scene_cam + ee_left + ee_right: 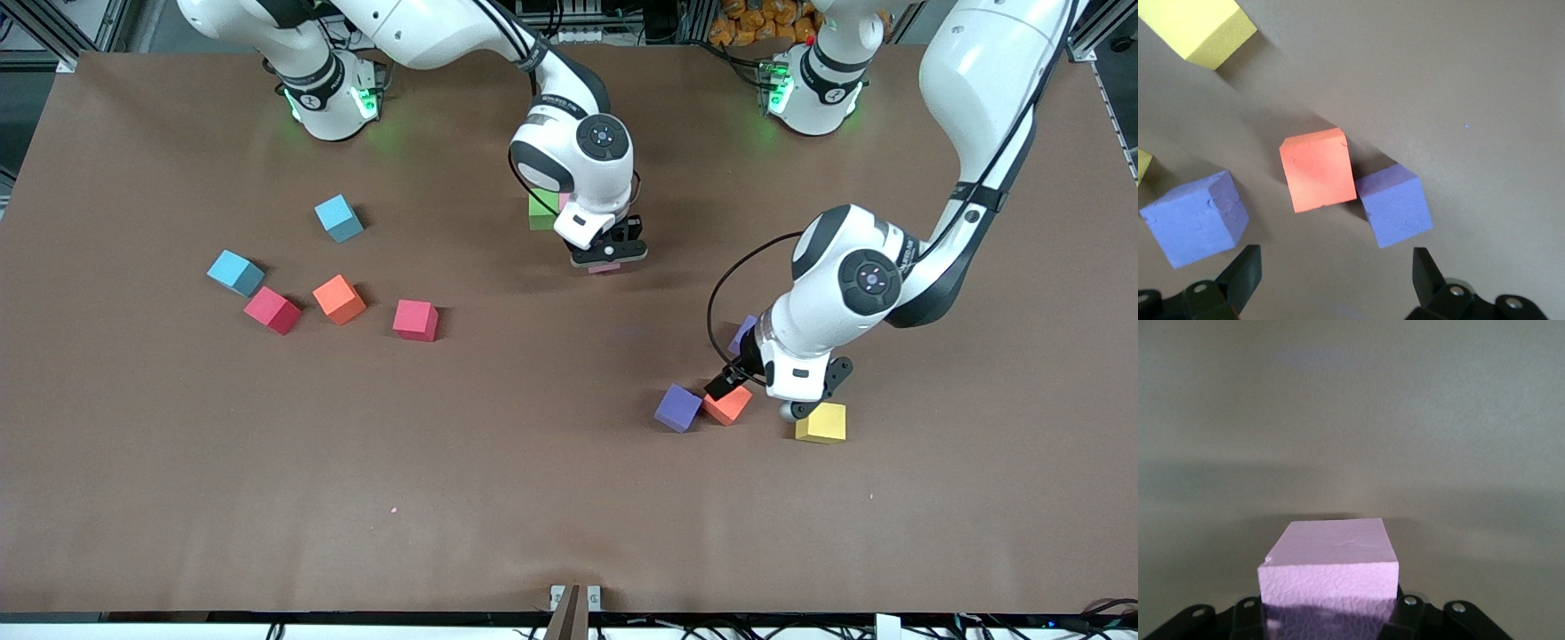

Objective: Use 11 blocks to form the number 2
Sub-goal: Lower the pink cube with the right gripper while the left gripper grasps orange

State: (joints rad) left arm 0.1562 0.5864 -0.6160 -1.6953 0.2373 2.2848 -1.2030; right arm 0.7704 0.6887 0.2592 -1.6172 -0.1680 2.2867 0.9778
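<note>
My right gripper is shut on a pink block, low over the middle of the table beside a green block that the arm half hides. The right wrist view shows that pink block clamped between the jaws of the right gripper. My left gripper hangs open over an orange block, with a purple block, a second purple block and a yellow block close by. In the left wrist view the left gripper holds nothing, and the orange block touches one purple block.
Toward the right arm's end lie a red block, an orange block and a pink-red block. Two light-blue cubes sit near them. A second purple block and the yellow block flank the left gripper.
</note>
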